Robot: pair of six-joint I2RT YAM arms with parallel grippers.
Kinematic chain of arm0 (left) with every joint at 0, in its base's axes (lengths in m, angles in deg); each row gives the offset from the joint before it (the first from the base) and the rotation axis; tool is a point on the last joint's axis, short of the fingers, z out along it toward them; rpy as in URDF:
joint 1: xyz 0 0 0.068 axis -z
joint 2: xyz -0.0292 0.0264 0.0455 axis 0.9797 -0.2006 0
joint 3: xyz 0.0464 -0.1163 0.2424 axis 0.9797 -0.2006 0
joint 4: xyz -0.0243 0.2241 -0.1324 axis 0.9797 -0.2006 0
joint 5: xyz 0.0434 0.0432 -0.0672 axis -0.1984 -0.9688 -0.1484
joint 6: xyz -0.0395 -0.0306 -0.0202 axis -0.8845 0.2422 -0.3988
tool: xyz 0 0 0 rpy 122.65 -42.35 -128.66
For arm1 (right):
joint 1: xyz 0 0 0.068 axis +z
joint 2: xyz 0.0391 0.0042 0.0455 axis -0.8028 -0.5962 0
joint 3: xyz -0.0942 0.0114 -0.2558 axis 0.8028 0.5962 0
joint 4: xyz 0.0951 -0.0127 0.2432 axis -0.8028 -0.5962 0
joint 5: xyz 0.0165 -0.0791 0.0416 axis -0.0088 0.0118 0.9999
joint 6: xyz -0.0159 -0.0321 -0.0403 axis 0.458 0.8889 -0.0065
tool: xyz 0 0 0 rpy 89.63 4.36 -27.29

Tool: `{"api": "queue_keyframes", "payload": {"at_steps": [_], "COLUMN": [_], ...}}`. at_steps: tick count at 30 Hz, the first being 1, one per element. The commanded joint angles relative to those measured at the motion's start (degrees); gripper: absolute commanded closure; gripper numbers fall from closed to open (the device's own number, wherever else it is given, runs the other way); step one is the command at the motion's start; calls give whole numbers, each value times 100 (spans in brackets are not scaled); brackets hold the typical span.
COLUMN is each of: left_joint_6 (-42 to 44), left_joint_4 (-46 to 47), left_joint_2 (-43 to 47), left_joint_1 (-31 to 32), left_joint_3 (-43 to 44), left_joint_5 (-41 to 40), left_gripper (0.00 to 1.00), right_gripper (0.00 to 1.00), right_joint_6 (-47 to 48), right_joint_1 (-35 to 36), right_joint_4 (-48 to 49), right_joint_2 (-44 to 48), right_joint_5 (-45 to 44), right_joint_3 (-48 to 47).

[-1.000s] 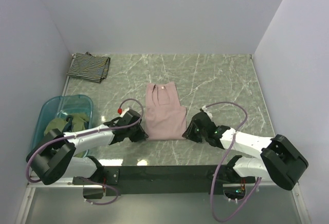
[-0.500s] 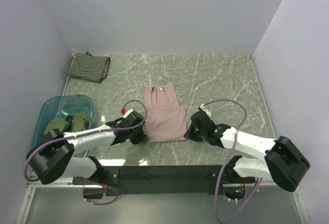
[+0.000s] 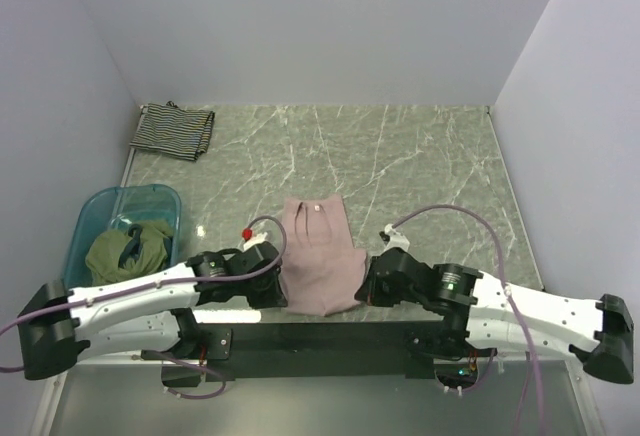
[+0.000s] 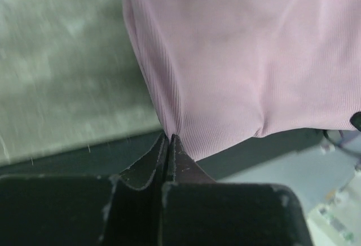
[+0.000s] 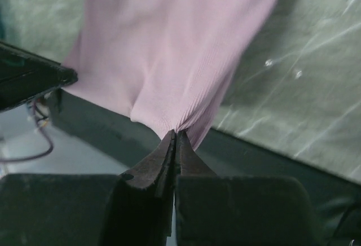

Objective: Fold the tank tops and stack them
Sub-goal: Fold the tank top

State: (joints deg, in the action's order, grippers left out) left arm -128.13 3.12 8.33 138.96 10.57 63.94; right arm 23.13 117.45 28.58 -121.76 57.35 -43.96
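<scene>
Low center of top view: pink tank top (image 3: 320,256) is partly lifted, hem held up at the near edge of the counter (image 3: 420,156). Left gripper (image 4: 168,140) pinched tight on the hem's lower-left corner, right gripper (image 5: 175,135) pinched on the lower-right corner, w/ cloth spread btwn them. Striped tank top (image 3: 173,130) sits folded at upper left. Olive tank top (image 3: 127,248) is bunched in the blue tub (image 3: 90,211) at left edge.

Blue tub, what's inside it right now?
A crumpled olive-green top fills most of the tub. The cloth covers the tub's bottom, so whether anything lies beneath it cannot be seen.
</scene>
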Motion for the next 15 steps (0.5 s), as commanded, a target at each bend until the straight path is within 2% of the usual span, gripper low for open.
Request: {"api": "queue_keyframes", "payload": {"at_steps": [1,5,8,11,12,15], "left_joint_6": [-333,-194,288,859,1010,1388], "left_joint_4": [-871,-1260,-1304,-866,-682,-172], "left_joint_2": [444,560,296,-107,-178,-530], "left_joint_1": [266,249,-102,-813,-1224,-1946], "left_joint_3": [527,1324,1968,2224,2233,2399], "left_joint_5": [-123,-605,-809,-546,-432,-106], "left_gripper": [99,99,99,99,99,99], "right_gripper": [100,100,100,100,100,100], "right_joint_6": [-565,-426,-40,540,838,1357], "right_joint_1": [449,433,92,-348,-724,-1462], "right_joint_4": [-836,-1232,-1338,-1067,-927,-408], "right_joint_2": [319,258,-145,-576,-734,-1181], "right_joint_5": [-702,-1106,-1336,-1152,-1047,-643], "right_joint_3": [-626,-1136,-1698,-2077,-2130,-2261]}}
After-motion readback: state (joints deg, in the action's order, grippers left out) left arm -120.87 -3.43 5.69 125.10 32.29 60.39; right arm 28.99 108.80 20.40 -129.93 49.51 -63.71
